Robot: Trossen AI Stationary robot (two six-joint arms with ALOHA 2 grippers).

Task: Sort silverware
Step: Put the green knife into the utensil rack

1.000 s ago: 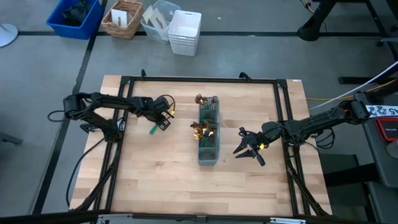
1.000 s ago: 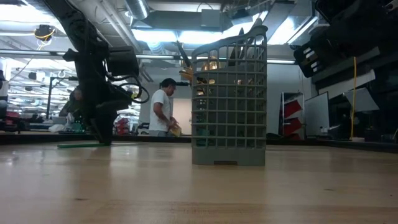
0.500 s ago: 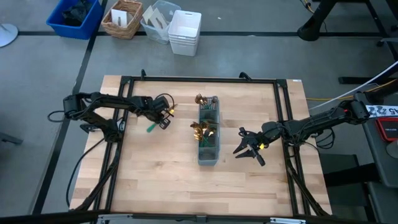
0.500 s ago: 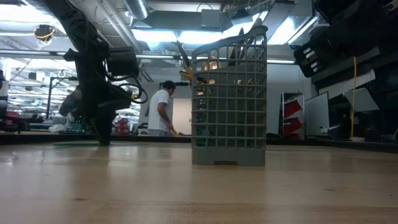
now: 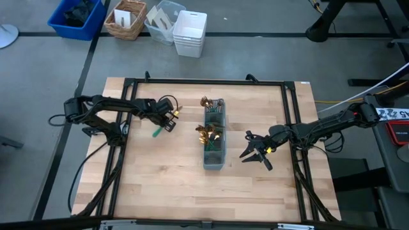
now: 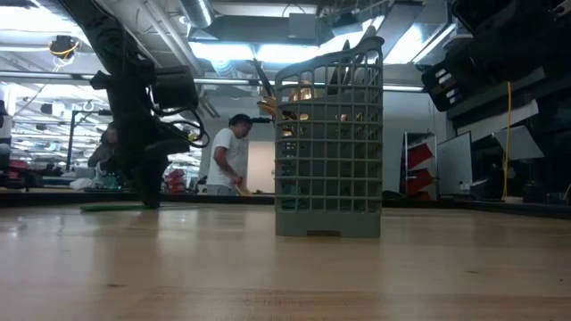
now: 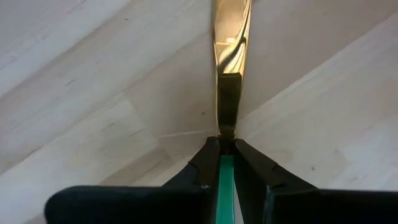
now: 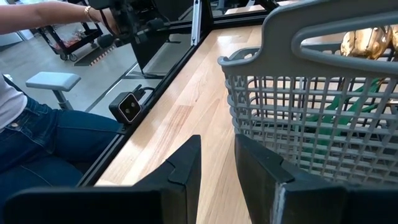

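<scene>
One piece of silverware, with a flat gold head (image 7: 230, 37) and a slim green handle (image 5: 155, 132), sits in my left gripper (image 5: 169, 119) on the table's left half, left of the grey caddy (image 5: 214, 137). That gripper is shut on it. Several more gold-headed pieces (image 5: 206, 132) stand in the caddy's compartments, heads up. My right gripper (image 5: 255, 153) is open just right of the caddy, with nothing between its fingers (image 8: 186, 168). In the low view the green handle (image 6: 107, 207) lies level at the table top beside my left arm. My left gripper pinches the piece between its two fingers (image 7: 208, 155) where the green handle meets the gold neck (image 7: 226, 134). The fingers lie along the piece: the gold head points forward past them and the green handle (image 7: 225, 180) runs back between them. The piece is level, low over the wood; whether it touches, I cannot tell.
The caddy (image 6: 328, 152) stands upright mid-table between the two arms. A dark metal frame (image 5: 204, 82) runs round the table's edges. Bare wood (image 5: 192, 191) lies toward the near edge. A person (image 6: 230, 160) stands in the room behind; a seated person's jeans (image 8: 43, 143) show beyond the table's edge.
</scene>
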